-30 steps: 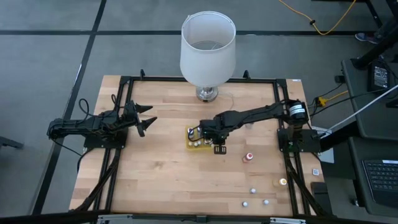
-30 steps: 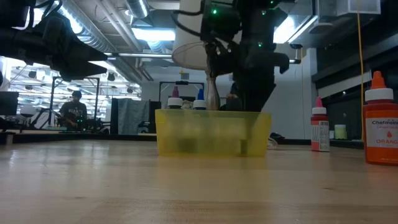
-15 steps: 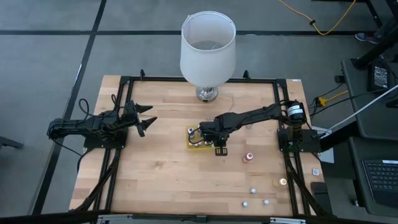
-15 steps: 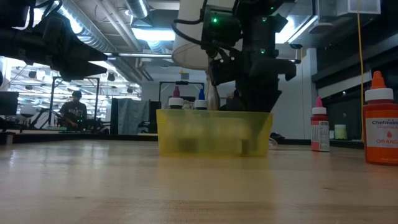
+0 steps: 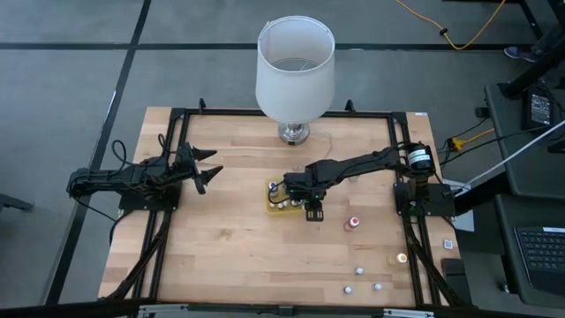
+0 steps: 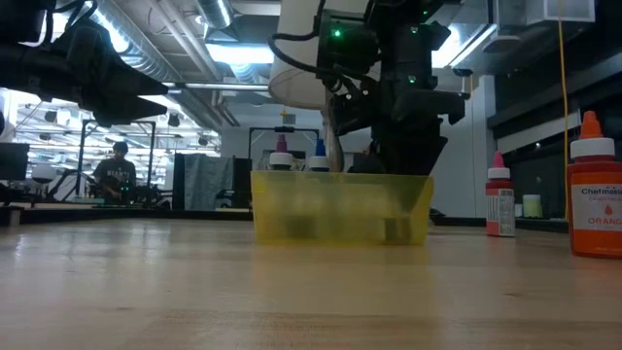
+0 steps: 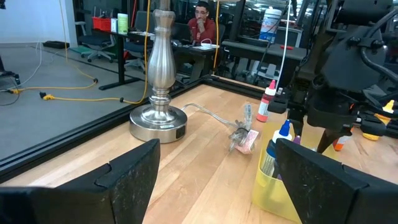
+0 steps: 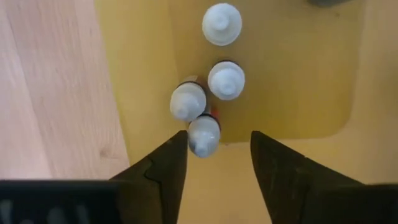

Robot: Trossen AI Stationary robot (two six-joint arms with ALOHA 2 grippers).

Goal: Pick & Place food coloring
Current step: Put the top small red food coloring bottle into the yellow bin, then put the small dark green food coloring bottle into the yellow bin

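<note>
Several tiny food coloring bottles with white tops (image 8: 217,62) stand in a flat yellow tray (image 5: 272,205) at the table's middle. In the low view the tray (image 6: 340,209) shows bottle tops (image 6: 282,160) over its rim. My right gripper (image 5: 291,191) hangs open over the tray, pointing down. In the right wrist view its fingers stand on either side of one bottle (image 8: 204,135). More bottles stand on the table's right near part: a red-topped one (image 5: 353,223), an orange one (image 5: 402,258) and three white ones (image 5: 359,270). My left gripper (image 5: 210,172) waits open at the left. My right gripper (image 8: 214,162) comes from above, pointing down, and is open around a white-topped bottle standing in the tray near its wall. One finger (image 8: 169,160) lies right beside that bottle; I cannot tell whether it touches it.
A big white lampshade (image 5: 296,64) on a metal base (image 5: 294,132) stands at the far middle, just behind the tray. A crumpled wrapper (image 7: 244,138) lies between lamp base and tray. A black frame (image 5: 177,212) runs around the table. Bare wood lies at the near left.
The right gripper has come down a little over the tray. In the low view the yellow tray with its bottles has slid slightly toward the table's right. The left arm has kept still.
</note>
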